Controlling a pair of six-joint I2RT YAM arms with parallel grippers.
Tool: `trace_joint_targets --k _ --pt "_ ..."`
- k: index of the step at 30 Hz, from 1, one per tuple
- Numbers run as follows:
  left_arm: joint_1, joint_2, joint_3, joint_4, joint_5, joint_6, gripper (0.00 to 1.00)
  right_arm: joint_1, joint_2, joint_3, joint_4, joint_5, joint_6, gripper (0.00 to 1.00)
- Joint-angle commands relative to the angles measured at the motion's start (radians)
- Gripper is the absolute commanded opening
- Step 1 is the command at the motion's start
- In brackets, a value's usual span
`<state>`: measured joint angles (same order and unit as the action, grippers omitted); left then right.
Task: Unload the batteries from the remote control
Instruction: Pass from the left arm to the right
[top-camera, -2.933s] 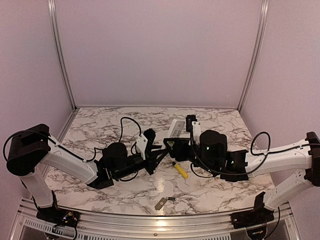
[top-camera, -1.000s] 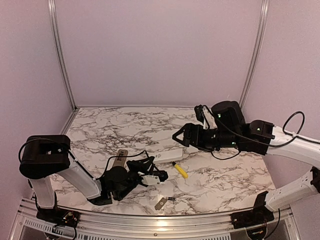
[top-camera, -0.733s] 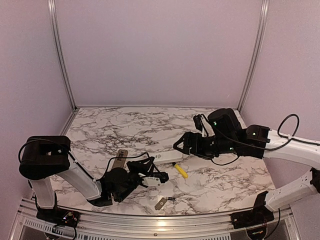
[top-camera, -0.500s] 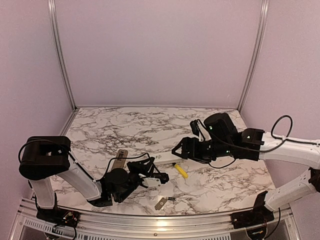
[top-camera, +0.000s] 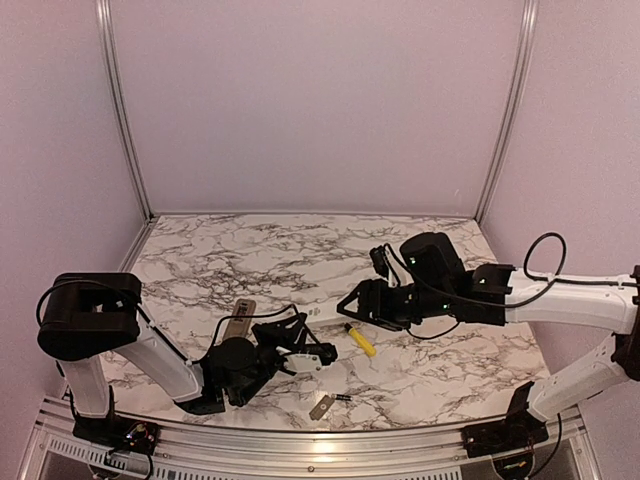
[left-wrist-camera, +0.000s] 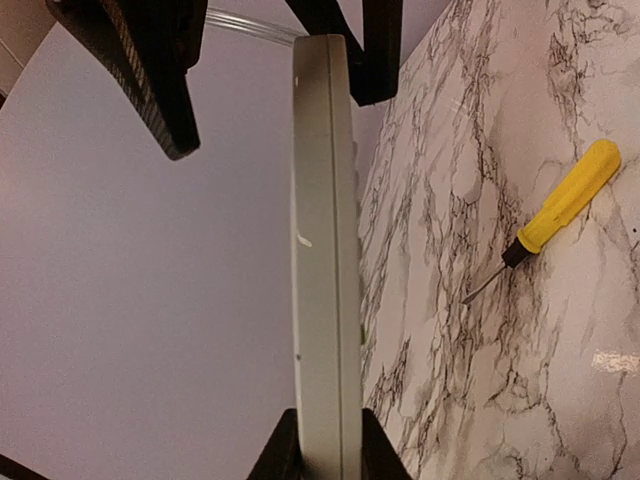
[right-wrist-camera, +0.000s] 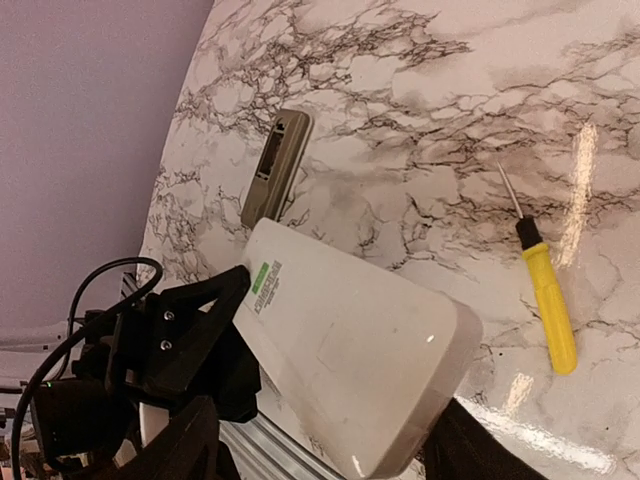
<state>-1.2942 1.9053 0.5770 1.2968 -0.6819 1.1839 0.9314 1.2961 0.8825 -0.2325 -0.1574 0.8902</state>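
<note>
White plastic sits in the left gripper (left-wrist-camera: 322, 450): its jaws are closed on one end of the white remote (right-wrist-camera: 350, 340). Around the other end stand the fingers of the right gripper (right-wrist-camera: 325, 425); whether they already press it, we cannot tell. In the top view we see one dark battery (top-camera: 343, 398) on the marble table (top-camera: 250, 260), at 6 o'clock from the remote, just beside the grey cover plate (top-camera: 320, 406).

Glossy marble-look table (top-camera: 250, 250), smooth plastic remote (right-wrist-camera: 350, 360)
</note>
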Motion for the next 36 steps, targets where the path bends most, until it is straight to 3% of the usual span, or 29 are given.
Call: trace_joint_targets --k 1,4,12,18,23,26,32,36 --pt "-0.014 -0.018 0.021 0.315 -0.005 -0.019 0.0 -0.015 0.004 -0.018 0.096 -0.036 0.014 0.61" --pt "-0.016 -0.016 0.021 0.315 -0.005 -0.021 0.0 -0.024 0.01 -0.026 0.112 -0.044 0.015 0.55" --pt "-0.022 -0.007 0.019 0.331 -0.005 -0.024 0.0 -0.031 0.012 -0.025 0.145 -0.038 0.013 0.51" --pt "-0.032 -0.003 0.019 0.347 -0.008 -0.017 0.0 -0.04 0.041 -0.03 0.2 -0.066 0.016 0.67" --pt "-0.037 -0.002 0.016 0.367 -0.014 -0.007 0.0 -0.045 0.068 -0.015 0.2 -0.072 0.007 0.65" --pt "-0.04 -0.001 0.014 0.372 -0.016 -0.002 0.0 -0.056 0.07 -0.02 0.211 -0.077 0.01 0.55" --pt "-0.042 0.03 0.023 0.389 -0.024 0.021 0.0 -0.058 0.062 -0.023 0.21 -0.076 0.006 0.22" --pt "-0.043 0.058 0.031 0.418 -0.04 0.053 0.0 -0.059 0.058 -0.022 0.206 -0.084 0.003 0.14"
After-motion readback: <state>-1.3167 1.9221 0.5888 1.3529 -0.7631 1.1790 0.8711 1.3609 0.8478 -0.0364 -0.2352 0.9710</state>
